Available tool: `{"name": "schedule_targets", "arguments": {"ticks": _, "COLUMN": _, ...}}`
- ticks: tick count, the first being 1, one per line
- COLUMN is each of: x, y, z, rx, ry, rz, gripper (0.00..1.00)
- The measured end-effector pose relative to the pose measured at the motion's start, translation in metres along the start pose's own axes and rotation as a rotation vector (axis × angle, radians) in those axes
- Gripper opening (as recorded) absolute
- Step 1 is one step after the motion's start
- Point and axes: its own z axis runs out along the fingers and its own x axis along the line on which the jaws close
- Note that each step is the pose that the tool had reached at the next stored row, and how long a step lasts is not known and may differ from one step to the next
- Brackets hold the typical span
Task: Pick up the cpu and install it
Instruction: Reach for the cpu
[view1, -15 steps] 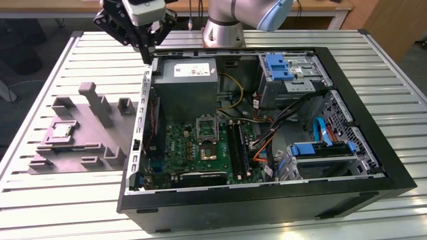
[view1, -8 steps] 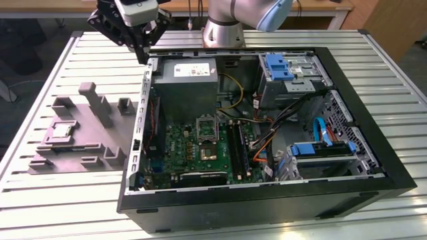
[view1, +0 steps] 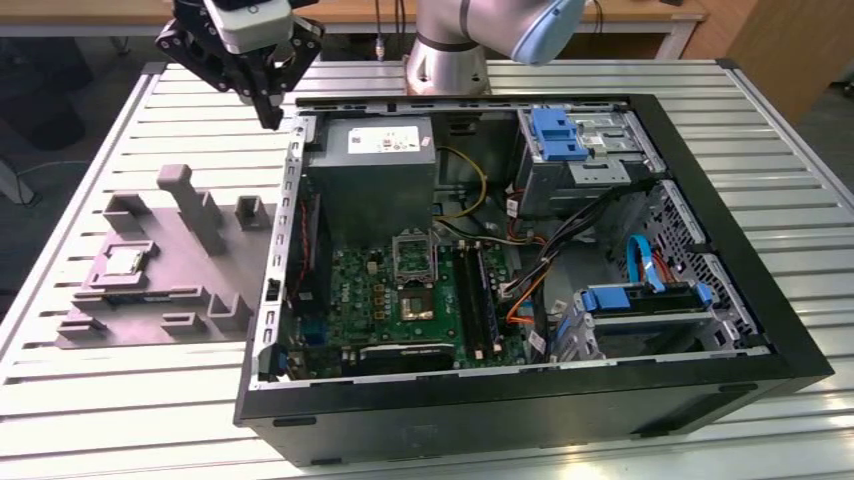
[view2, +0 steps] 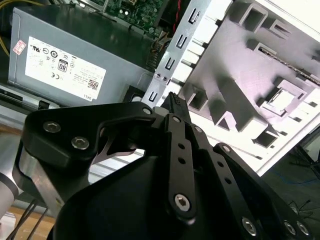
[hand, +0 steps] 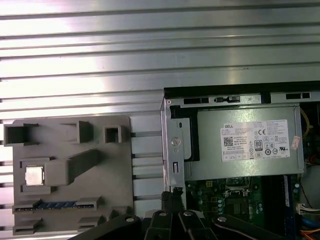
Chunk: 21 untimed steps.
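Hand (view1: 274, 115) pressed together, empty, over the computer case (view1: 534, 410) rim beside the power supply (view1: 380, 150).
The cpu (view1: 124, 262) lies in the grey fixture (view1: 187, 300) at the exterior view's left, well apart from the hand.

Air above the cpu (view1: 124, 262) is open; a tall fixture post (view1: 195, 208) stands near; the case wall (view1: 283, 250) rises beyond.

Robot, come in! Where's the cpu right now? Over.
Gripper shut, empty, over case edge. Cpu sits in grey fixture, apart from gripper. Nothing between them.
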Motion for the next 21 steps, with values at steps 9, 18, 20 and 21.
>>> {"name": "schedule_targets", "arguments": {"ticks": 9, "x": 0.0101, "y": -0.0008, "z": -0.0001, "rx": 0.0, "ry": 0.0, "rz": 0.0, "gripper": 0.11}}
{"name": "schedule_targets", "arguments": {"ticks": 18, "x": 0.0198, "y": -0.0015, "z": -0.0003, "rx": 0.0001, "ry": 0.0001, "rz": 0.0, "gripper": 0.11}}
{"name": "schedule_targets", "arguments": {"ticks": 20, "x": 0.02, "y": -0.0015, "z": -0.0003, "rx": 0.0, "ry": 0.0, "rz": 0.0, "gripper": 0.11}}
{"name": "schedule_targets", "arguments": {"ticks": 21, "x": 0.0201, "y": -0.0015, "z": -0.0003, "rx": 0.0, "ry": 0.0, "rz": 0.0, "gripper": 0.11}}
